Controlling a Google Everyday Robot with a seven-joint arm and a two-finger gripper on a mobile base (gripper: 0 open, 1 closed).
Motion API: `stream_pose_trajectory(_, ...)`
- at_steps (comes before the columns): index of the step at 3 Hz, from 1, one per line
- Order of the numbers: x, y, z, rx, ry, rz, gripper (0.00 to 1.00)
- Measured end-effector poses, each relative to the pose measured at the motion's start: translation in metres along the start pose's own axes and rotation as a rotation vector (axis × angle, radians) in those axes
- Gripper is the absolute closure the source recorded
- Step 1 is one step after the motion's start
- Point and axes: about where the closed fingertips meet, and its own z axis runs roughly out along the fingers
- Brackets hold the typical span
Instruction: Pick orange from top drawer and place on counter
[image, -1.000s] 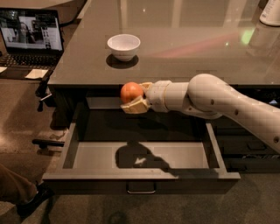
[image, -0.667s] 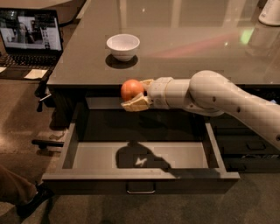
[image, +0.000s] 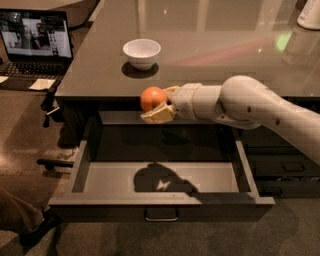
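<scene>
Transfer is the step in hand: the orange (image: 152, 98) is out of the top drawer (image: 161, 201) and not yet on the bench (image: 215, 55). The tool (image: 156, 105) is clamped on the orange, with one finger (image: 158, 114) under it and the other at its upper rear side. The fruit hangs in the air over the back part of the open drawer. It is about level with the dark front edge of the bench and, as far as I can judge, just in front of that edge rather than over the top. A shadow of the tool and the fruit lies on the light floor of the drawer.

The next move, in my judgement, calls for a small rise so that the lower finger passes over the bench edge. After that comes a push forward over the glossy surface, then lowering and letting go. The white bowl (image: 142, 52) stands near, a little to the left behind the orange, so the place for setting down should be beside it and not in it. Free surface shows to the right of the bowl.

The orange is round, so it has no long axis and points in no direction. I can see no stem end. The tool itself lies about horizontal, pointing toward the left of the picture, and the arm (image: 250, 102) reaches in from the right. Because the fruit is round, it may roll after release.
</scene>
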Motion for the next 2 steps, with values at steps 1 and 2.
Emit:
stream_pose_trajectory(1,-0.005,-0.003,-0.002,0.009,-0.001,0.0,1.0)
stream_pose_trajectory(2,-0.015,-0.026,-0.008,0.046,-0.002,0.007,1.0)
